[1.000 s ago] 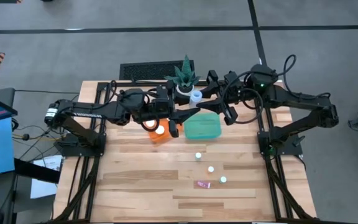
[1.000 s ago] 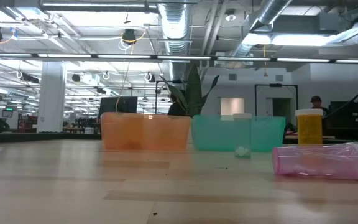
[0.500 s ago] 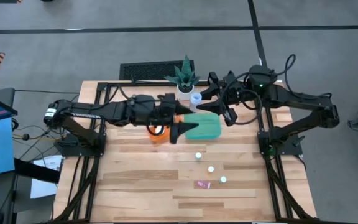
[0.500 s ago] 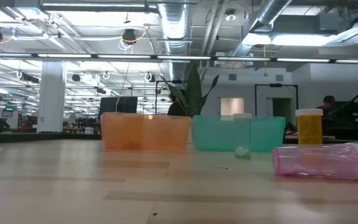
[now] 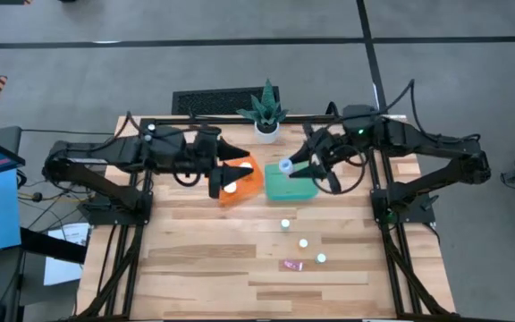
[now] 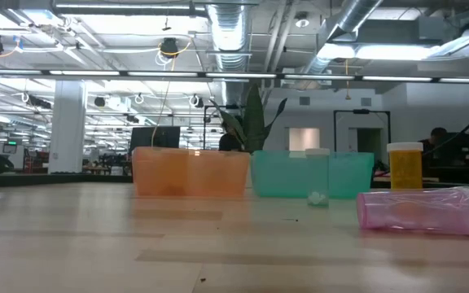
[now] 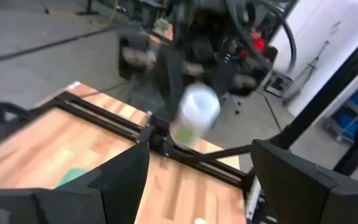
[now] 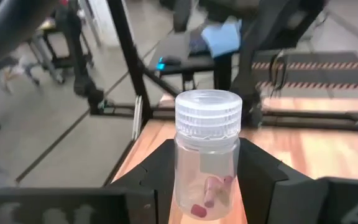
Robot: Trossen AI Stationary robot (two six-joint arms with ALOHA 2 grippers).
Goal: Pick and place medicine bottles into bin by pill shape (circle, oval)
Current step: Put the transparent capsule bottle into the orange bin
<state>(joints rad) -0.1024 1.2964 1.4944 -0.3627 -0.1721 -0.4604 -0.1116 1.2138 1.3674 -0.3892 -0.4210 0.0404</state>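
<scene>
A: Two bins sit side by side near the middle of the bench (image 5: 195, 268) in the high view, the orange bin (image 5: 242, 182) and, at its 3 o'clock, the teal bin (image 5: 291, 185). The right tool (image 5: 292, 166) hangs over the teal bin's 12 o'clock edge, clenched on a clear bottle (image 5: 285, 166), held high above the bench.

B: And the left tool (image 5: 226, 176)?

A: Over the orange bin, fingers spread and carrying nothing. A white cap (image 5: 231, 188) shows inside that bin. Three loose bottles (image 5: 302, 242) stand at the teal bin's 6 o'clock, with a pink bottle (image 5: 291, 265) lying flat beyond them, all waiting their turn.

B: What does the low view add?

A: No arm shows there. The orange bin (image 6: 190, 172) and teal bin (image 6: 300, 174) stand behind, the pink bottle (image 6: 422, 211) lies on its side in front, and a yellow bottle (image 6: 405, 165) stands upright at its 12 o'clock.

B: Left wrist view?

A: Its own dark fingers (image 7: 126, 177) stand wide apart, empty, and the clear bottle (image 7: 195, 112) shows blurred beyond, in the other arm's hold.

B: Right wrist view?

A: The clear bottle (image 8: 207, 155) stands upright between the right tool's fingers (image 8: 260, 168), gripped at its body so the white cap stays free. Elongated reddish pills (image 8: 207, 194) lie at its bottom, which suggests the oval sort.
</scene>
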